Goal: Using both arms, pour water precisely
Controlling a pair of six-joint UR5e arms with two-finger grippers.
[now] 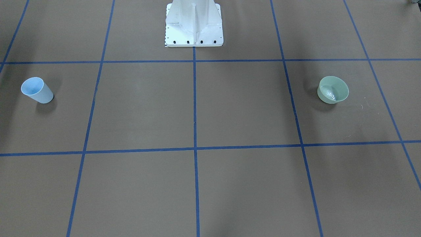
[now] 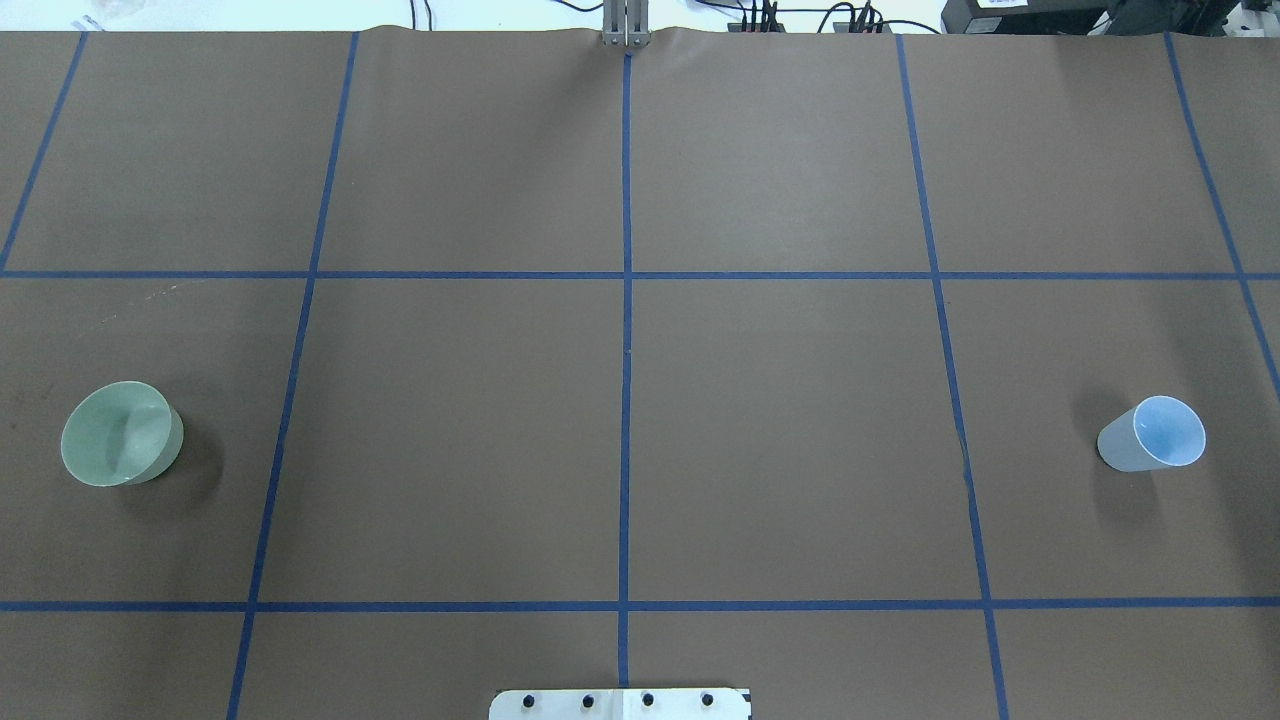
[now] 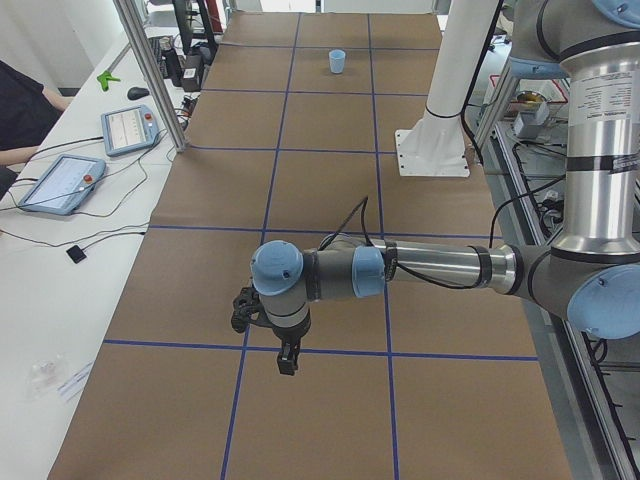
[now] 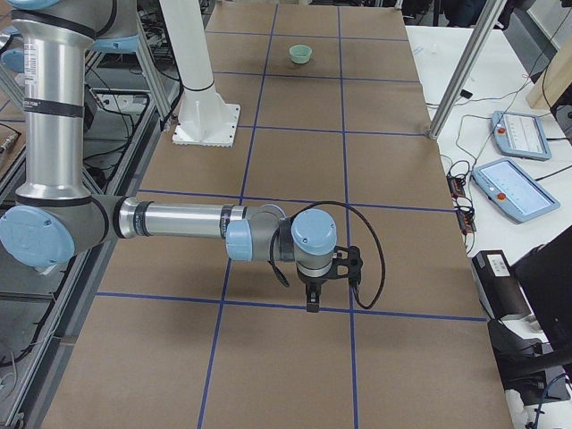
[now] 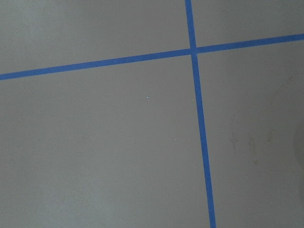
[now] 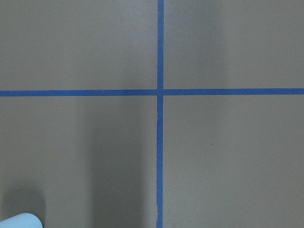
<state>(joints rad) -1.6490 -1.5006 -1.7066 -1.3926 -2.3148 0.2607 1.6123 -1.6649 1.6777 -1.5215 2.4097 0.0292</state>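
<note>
The worktop (image 2: 780,420) is covered in brown paper, marked into a grid by blue tape (image 2: 626,350). The white pedestal (image 1: 194,26) is bolted at the robot's edge, on the centre line.

The green bowl (image 1: 343,88) stands upright far out on the robot's left. The water (image 1: 330,96) lies in it as a few glints. The blue cup (image 1: 36,90) stands well apart, far out on the right.

The left arm (image 3: 440,268) reaches out level over the worktop. The left gripper (image 3: 288,362) points down above a tape line; I cannot tell how wide it stands. The right arm (image 4: 179,219) is posed alike, and the right gripper (image 4: 312,302) is likewise too small to judge.

A white side desk (image 3: 60,300) carries 2 pendants (image 3: 130,128) and loose cables. A person's dark sleeve (image 3: 20,100) rests there.
</note>
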